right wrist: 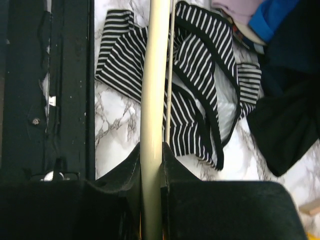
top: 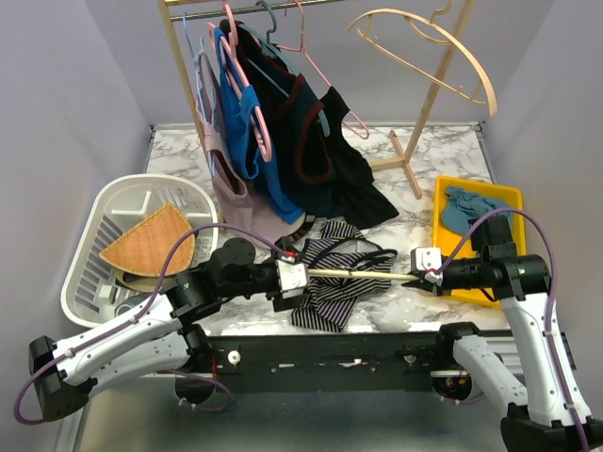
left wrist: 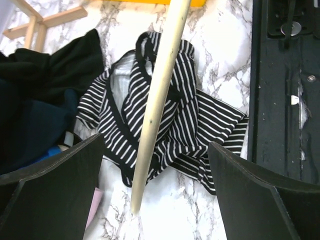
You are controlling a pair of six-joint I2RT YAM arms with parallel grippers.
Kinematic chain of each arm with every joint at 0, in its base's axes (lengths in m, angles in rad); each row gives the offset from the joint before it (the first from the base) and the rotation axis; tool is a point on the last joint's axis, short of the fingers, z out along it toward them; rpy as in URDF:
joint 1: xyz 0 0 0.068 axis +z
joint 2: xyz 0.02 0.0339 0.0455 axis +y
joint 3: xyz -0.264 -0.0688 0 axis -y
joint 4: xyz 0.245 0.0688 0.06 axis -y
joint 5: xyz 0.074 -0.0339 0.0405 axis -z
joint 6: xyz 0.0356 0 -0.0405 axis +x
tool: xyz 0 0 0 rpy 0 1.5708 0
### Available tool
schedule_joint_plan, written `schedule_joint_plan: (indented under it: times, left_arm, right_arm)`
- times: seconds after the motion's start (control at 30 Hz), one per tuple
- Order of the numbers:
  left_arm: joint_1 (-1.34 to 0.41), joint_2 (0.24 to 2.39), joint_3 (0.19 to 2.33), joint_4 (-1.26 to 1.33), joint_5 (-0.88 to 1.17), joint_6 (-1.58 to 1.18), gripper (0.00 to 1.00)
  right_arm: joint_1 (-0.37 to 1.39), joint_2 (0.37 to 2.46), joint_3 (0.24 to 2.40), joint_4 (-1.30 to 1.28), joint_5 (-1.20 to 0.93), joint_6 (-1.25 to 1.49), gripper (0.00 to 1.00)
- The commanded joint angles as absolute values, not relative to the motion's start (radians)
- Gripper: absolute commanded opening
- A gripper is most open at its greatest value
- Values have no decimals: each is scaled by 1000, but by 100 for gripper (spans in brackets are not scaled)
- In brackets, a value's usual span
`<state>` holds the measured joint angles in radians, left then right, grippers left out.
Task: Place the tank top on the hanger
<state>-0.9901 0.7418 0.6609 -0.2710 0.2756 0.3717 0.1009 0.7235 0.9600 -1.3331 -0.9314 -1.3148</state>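
Tank top (left wrist: 200, 125): thin black-and-white stripes, black straps and edging, lying crumpled on the marble table (left wrist: 220, 45), directly below the span between the two grippers. Hanger (right wrist: 152, 75): pale wooden bar, seen edge-on above the garment, with the fingers of the right gripper (right wrist: 151, 150) clamped tight on one end. Left gripper (left wrist: 155, 145): fingers spread wide, the bar's free end between them, touching neither.
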Motion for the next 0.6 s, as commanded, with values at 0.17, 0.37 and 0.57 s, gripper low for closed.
schedule_joint_plan:
  times: [0.17,0.37,0.57]
  left_arm:
    - [-986,822,678,-268,437,342,59]
    - [-986,874,675,-229,422,264,0]
    - [-991,920,669,-160,446,161,0]
  right_arm:
    - [101,805,939,-1430,-1127,-1471,1]
    - [100,857,916,-1440,-1152,-1486,0]
    - [103,923,940,-1502,-1187,-1512,39]
